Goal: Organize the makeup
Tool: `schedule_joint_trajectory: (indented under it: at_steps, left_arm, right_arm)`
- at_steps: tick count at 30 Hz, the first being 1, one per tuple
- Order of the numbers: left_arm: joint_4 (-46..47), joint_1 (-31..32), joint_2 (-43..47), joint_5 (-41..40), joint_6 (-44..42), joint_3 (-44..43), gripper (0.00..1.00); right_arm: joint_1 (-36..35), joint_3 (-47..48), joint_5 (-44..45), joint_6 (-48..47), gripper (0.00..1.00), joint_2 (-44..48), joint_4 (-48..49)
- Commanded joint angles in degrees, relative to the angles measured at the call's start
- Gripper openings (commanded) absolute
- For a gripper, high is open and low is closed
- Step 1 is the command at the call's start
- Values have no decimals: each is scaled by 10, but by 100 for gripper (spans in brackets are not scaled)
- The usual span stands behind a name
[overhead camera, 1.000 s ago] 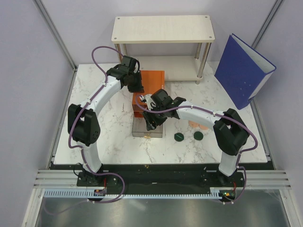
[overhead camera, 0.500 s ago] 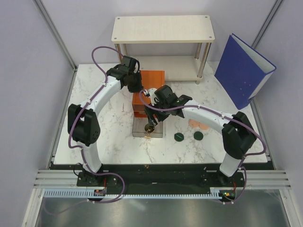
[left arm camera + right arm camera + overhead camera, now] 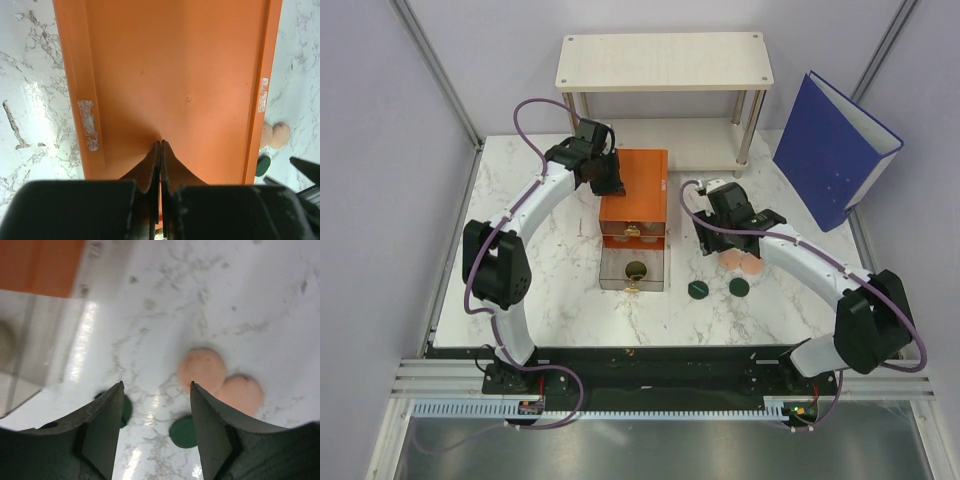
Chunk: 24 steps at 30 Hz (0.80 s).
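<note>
My left gripper (image 3: 161,143) is shut with nothing in it, its tips resting on top of the orange box of drawers (image 3: 634,185). A clear drawer (image 3: 612,272) stands pulled out in front of the box, with the round gold compact (image 3: 636,268) lying in it. My right gripper (image 3: 156,385) hangs open and empty over the marble, right of the box. Below it lie two peach-pink discs (image 3: 202,369) (image 3: 241,394), touching each other, and two dark green discs (image 3: 184,431) (image 3: 123,409). From the top view the peach discs (image 3: 741,262) sit just behind the green ones (image 3: 698,290) (image 3: 739,287).
A pale wooden shelf (image 3: 665,62) stands at the back of the table. A big blue binder (image 3: 834,148) leans at the back right. The orange box (image 3: 40,264) and the drawer's clear wall (image 3: 30,357) lie left of my right gripper.
My right gripper has pulled out of the drawer and swung right, over the discs. The gold compact stays in the drawer. The left arm has not moved.
</note>
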State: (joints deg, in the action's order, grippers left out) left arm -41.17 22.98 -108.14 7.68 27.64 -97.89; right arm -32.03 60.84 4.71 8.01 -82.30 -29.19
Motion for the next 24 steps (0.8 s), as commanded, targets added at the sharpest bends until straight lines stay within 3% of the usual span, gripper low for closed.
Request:
schedule_joint_trajectory:
  at_steps: [1,4,5,6,21,24]
  left_arm:
    - [-17,1,4,-5,-4,27,2]
    - [-18,1,4,-4,-7,33,2]
    - [-18,1,4,-4,-7,35,2]
    - [-18,1,4,-4,-8,36,2]
    - [-18,1,-8,-3,-23,35,2]
    - [-18,1,-8,-1,-27,33,2]
  right_arm:
    - [35,-28,51,19,62,-18,-15]
    - [45,-38,59,27,61,-37,-15]
    - [49,-42,63,30,51,-42,-15]
    - [50,-45,68,34,49,-46,-15]
    - [81,-78,61,62,48,-131,47]
    - [82,-66,60,67,22,-156,55]
